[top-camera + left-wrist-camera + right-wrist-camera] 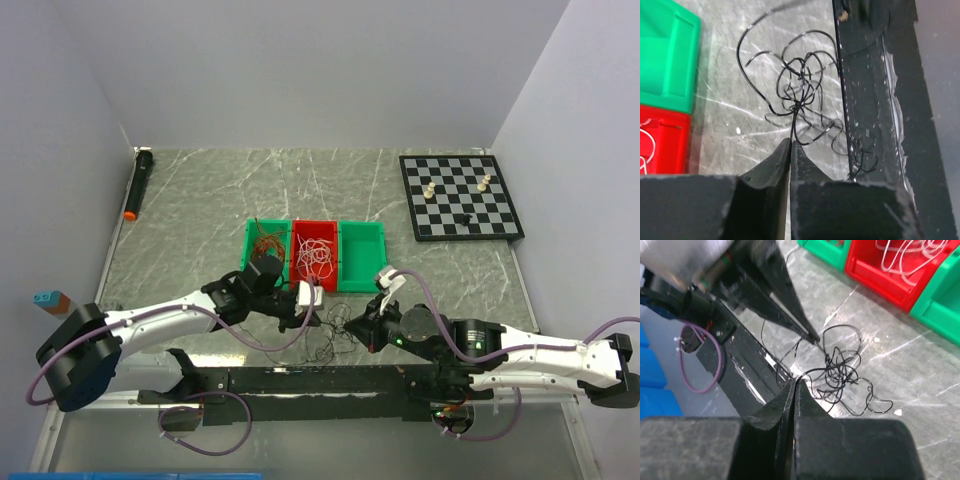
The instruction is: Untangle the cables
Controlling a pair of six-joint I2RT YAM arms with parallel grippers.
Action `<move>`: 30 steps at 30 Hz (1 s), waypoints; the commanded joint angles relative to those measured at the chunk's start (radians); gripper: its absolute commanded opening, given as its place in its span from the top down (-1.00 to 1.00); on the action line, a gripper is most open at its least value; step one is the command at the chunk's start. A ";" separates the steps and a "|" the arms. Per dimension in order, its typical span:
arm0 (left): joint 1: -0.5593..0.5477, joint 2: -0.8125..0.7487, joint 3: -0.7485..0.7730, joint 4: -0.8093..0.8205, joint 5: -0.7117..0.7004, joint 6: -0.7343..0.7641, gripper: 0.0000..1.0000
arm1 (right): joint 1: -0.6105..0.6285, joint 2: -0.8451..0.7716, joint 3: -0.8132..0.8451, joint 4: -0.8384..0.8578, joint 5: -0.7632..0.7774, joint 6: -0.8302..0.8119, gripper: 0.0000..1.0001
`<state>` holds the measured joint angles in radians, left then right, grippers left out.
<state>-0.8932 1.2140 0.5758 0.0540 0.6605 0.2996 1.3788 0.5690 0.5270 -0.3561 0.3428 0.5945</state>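
A loose tangle of black cables (334, 338) lies on the marble table just in front of the bins; it also shows in the left wrist view (800, 90) and the right wrist view (840, 367). My left gripper (316, 319) is shut on one black strand at its tip (791, 143). My right gripper (349, 324) is shut on another black strand (794, 382). The two grippers face each other across the tangle. Brown cables lie in the left green bin (265, 243), and white cables in the red bin (314, 255).
The right green bin (361, 257) holds nothing. A chessboard (460, 195) with a few pieces lies at the back right. A black tube with an orange end (138, 183) lies at the back left. A black rail (330, 380) runs along the near edge, right beside the tangle.
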 commanded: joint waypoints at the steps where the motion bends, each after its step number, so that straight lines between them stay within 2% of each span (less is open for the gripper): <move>1: -0.007 -0.044 -0.014 -0.039 0.007 0.088 0.86 | 0.011 -0.027 0.056 -0.006 0.056 -0.025 1.00; 4: -0.009 -0.064 -0.019 -0.049 0.007 0.088 0.81 | 0.011 -0.032 0.067 -0.012 0.062 -0.032 1.00; 6: -0.009 -0.074 -0.030 -0.025 -0.001 0.090 0.98 | 0.009 -0.024 0.068 -0.012 0.061 -0.032 1.00; 11: -0.009 -0.100 -0.034 -0.009 -0.030 0.104 0.99 | 0.011 -0.005 0.065 -0.023 0.065 -0.013 1.00; 15: -0.010 -0.123 -0.025 -0.042 -0.045 0.121 0.98 | 0.011 0.002 0.074 -0.122 0.159 0.053 1.00; 16: -0.009 -0.131 -0.027 -0.049 -0.047 0.122 0.87 | 0.011 0.000 0.082 -0.150 0.173 0.073 1.00; 17: -0.010 -0.133 -0.033 -0.052 -0.045 0.124 0.65 | 0.011 -0.007 0.082 -0.150 0.176 0.074 1.00; 20: -0.009 -0.142 -0.059 -0.033 -0.030 0.119 0.22 | 0.011 -0.026 0.073 -0.115 0.170 0.057 1.00; 27: -0.009 -0.133 -0.091 0.068 -0.035 0.070 0.25 | 0.011 -0.018 0.073 -0.089 0.144 0.050 1.00; 28: -0.010 -0.131 -0.093 0.096 -0.051 0.037 0.11 | 0.011 -0.020 0.070 -0.081 0.139 0.044 1.00; 30: -0.010 -0.125 -0.094 0.156 -0.105 -0.040 -0.53 | 0.011 -0.026 0.065 -0.070 0.133 0.042 1.00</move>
<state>-0.8986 1.0840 0.4793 0.0578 0.6052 0.3756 1.3834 0.5568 0.5564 -0.4660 0.4774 0.6388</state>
